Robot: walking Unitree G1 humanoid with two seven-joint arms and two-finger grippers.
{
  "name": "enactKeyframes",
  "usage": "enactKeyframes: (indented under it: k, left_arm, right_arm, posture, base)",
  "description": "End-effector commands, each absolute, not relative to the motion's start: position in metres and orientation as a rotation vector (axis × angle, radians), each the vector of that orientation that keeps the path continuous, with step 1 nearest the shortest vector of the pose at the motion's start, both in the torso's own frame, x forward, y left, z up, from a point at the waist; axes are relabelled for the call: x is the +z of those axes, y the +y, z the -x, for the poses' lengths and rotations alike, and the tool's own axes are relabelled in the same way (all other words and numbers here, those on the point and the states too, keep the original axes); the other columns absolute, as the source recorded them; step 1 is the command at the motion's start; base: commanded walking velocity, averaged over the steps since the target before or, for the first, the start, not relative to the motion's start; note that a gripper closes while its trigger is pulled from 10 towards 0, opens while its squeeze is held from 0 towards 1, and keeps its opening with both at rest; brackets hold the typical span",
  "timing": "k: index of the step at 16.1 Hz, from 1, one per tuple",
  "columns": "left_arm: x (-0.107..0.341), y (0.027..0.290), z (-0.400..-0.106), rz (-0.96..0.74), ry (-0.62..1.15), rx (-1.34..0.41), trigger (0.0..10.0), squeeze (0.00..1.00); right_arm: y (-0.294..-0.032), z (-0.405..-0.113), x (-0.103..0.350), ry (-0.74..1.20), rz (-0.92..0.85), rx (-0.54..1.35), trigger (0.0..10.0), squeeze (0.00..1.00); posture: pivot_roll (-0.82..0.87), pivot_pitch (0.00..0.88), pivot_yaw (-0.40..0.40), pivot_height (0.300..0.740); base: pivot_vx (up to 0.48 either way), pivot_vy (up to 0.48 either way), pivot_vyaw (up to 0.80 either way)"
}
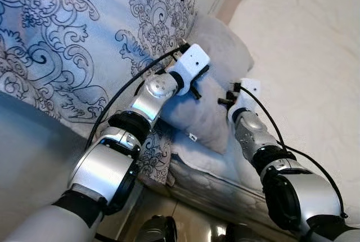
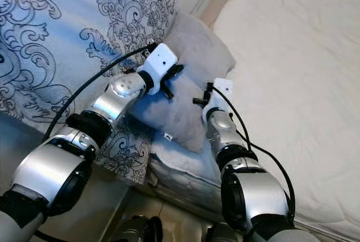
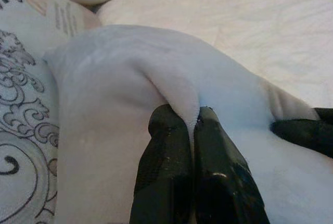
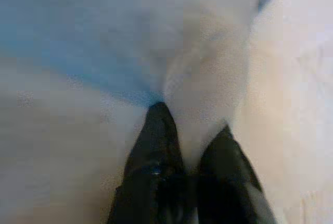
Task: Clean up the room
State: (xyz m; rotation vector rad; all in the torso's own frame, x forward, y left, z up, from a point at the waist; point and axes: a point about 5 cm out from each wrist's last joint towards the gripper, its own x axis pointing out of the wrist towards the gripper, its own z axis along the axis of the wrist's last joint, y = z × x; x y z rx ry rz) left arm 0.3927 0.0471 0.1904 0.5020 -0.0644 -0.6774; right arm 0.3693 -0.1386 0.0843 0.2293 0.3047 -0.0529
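Silver forearms fill the near edge of the head view, the left one reaching up toward 1 o'clock and the right toward 11, both ending at a grey pillow [image 1: 216, 93] that leans at the bed's side. That pillow is the thing to tidy: it rests on the edge of the white mattress [image 1: 304, 56], propped against a patterned blue-and-white quilt [image 1: 62, 39] that stands on its 9 o'clock side.

Seen from its wrist, the left gripper [image 3: 192, 122] is clenched on a raised fold of the pillow's cover — the two black fingers pressed together with a ridge of cloth pinched between their tips. From the head it sits on the pillow's upper face, toward 10 o'clock of the pillow's middle. The right gripper [image 4: 192, 130] has also gathered a pucker of the same cloth between its fingers, which stand slightly apart at the tips; that wrist picture is soft, but the grip looks like a hold on fabric, not on the filling. It meets the pillow at its 4 o'clock edge, next to the mattress.

My reading is that the step in hand is a two-handed lift or shift of the pillow. To do it well, both arms should rise together and keep their spacing, since each holds only a thin pinch of cover — a jerk or an uneven pull could slip the cloth free. A deeper bite would be safer.
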Motion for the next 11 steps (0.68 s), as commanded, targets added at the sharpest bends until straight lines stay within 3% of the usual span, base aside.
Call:
enactKeyframes:
  k: [1,6,7,11]
  left_arm:
    - [0.207,0.067,-0.401,-0.521,-0.132,-0.569,10.0,0.0]
    - [0.201,0.077,-0.401,-0.563,-0.121,-0.555,10.0,0.0]
    - [0.203,0.078,-0.401,-0.527,-0.129,-0.587,10.0,1.0]
    - [0.213,0.071,-0.398,-0.485,-0.179,-0.663,10.0,1.0]
  right_arm:
    - [-0.154,-0.354,0.059,0.392,-0.291,-0.12,10.0,1.0]
    - [-0.157,-0.347,0.055,0.282,-0.412,-0.124,10.0,1.0]
    - [-0.16,-0.342,0.055,0.214,-0.444,-0.102,10.0,1.0]
    - [-0.174,-0.336,0.066,0.03,-0.505,-0.109,10.0,1.0]
  posture:
    - [0.16,0.19,0.151,0.74]
    - [0.12,0.145,0.15,0.74]
    - [0.1,0.128,0.151,0.74]
    - [0.06,0.071,0.144,0.74]
  base:
    - [0.0,0.0,0.0]
    - [0.0,0.0,0.0]
    - [0.0,0.0,0.0]
    - [0.0,0.0,0.0]
